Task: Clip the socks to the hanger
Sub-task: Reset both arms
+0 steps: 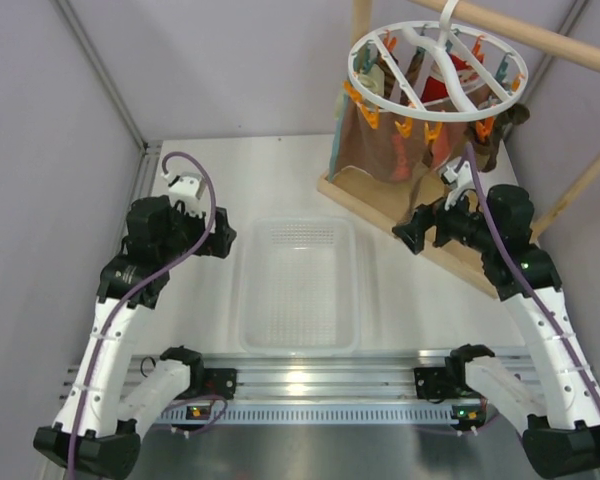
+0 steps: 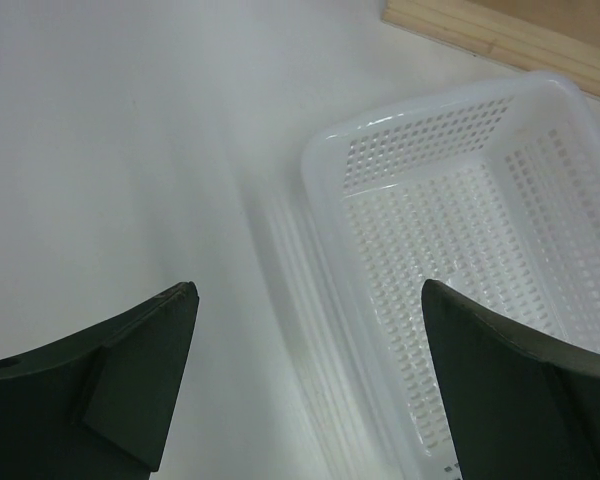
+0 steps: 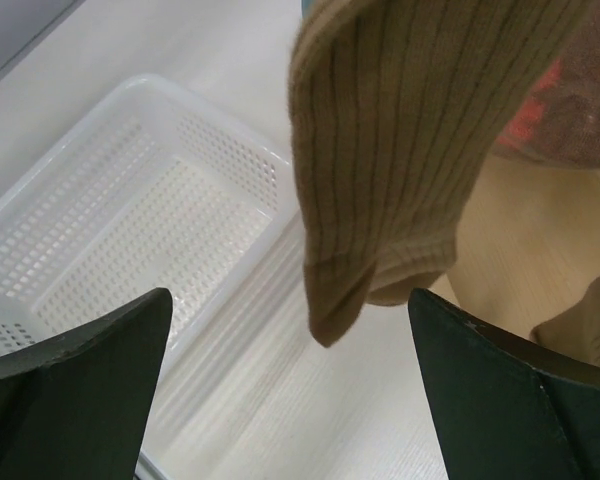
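Observation:
The white ring hanger [image 1: 435, 62] with orange and teal pegs hangs at the top right from a wooden rod. Several socks hang clipped under it, tan [image 1: 368, 82] and dark brown [image 1: 492, 140]. In the right wrist view a tan ribbed sock [image 3: 400, 150] hangs down just ahead of my open jaws, not touching them. My right gripper [image 1: 412, 232] is open and empty, below the hanger over the table. My left gripper [image 1: 223, 238] is open and empty at the white basket's left edge [image 2: 325, 200].
An empty white perforated basket [image 1: 298, 345] sits in the table's middle. A wooden frame base [image 1: 375, 205] and rod [image 1: 550, 40] stand at the back right. A large reddish-brown cloth [image 1: 380, 150] hangs behind the socks. Grey walls enclose the table.

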{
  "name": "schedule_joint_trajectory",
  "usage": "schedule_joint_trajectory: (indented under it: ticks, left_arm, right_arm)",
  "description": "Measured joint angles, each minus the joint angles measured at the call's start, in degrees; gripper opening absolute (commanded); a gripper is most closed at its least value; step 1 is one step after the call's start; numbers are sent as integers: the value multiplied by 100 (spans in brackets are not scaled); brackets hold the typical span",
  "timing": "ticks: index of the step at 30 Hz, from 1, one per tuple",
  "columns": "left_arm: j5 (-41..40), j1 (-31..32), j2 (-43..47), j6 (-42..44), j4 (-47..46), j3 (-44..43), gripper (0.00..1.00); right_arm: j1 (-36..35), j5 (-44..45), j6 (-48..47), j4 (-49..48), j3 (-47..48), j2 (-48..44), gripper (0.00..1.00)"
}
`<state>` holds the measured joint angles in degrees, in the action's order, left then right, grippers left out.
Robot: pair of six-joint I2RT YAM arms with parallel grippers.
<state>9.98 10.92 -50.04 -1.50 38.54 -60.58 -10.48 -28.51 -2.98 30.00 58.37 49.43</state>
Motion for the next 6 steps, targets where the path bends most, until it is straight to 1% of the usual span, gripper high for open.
schedule_joint_trajectory:
  ticks: [6]
  left_arm:
    - [2, -11, 369, 192, -13, 133, 98]
  right_arm:
    - [-2, 157, -184, 17, -184, -107, 100]
